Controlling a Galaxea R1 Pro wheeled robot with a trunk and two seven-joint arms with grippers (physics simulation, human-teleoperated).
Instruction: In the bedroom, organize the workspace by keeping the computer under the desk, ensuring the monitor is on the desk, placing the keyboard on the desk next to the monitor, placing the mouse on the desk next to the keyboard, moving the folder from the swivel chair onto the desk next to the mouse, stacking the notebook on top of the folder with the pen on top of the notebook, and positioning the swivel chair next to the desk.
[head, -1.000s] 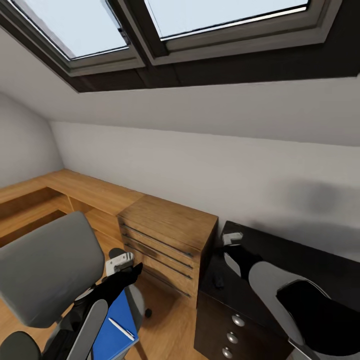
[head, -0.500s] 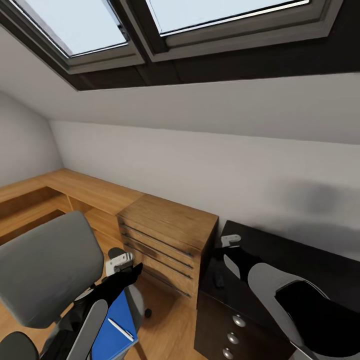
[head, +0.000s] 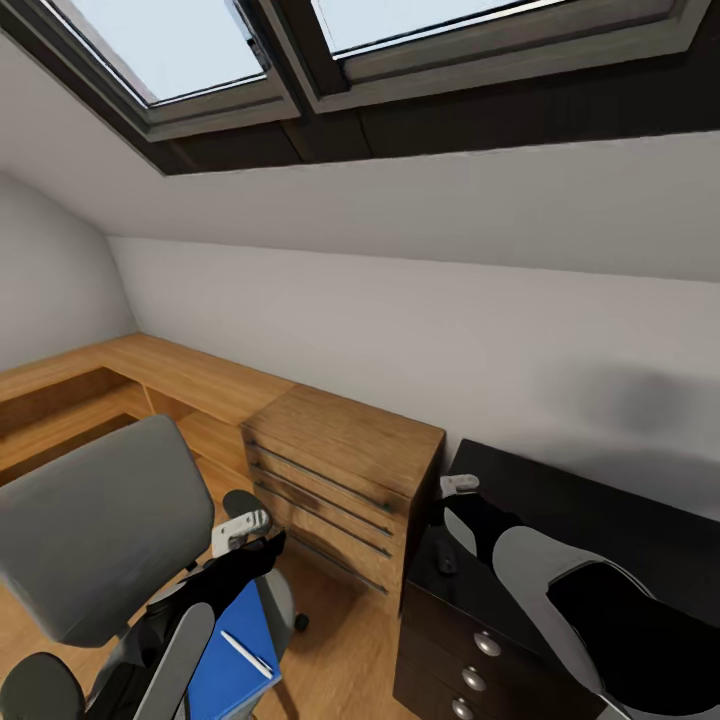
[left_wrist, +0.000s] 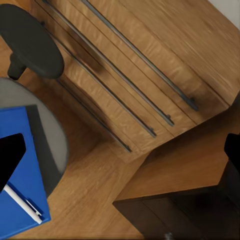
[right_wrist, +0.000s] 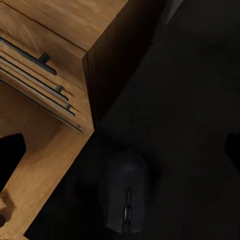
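Blue folder, white pen, grey chair, seemingly black mouse.

Both arms reach forward, left gripper and right gripper empty.

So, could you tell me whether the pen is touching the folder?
Touching: left wrist view shows the pen lying flat on the folder.

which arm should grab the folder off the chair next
Left. The left gripper hangs just above the chair, where the folder lies; the right gripper is over the desk by the mouse.
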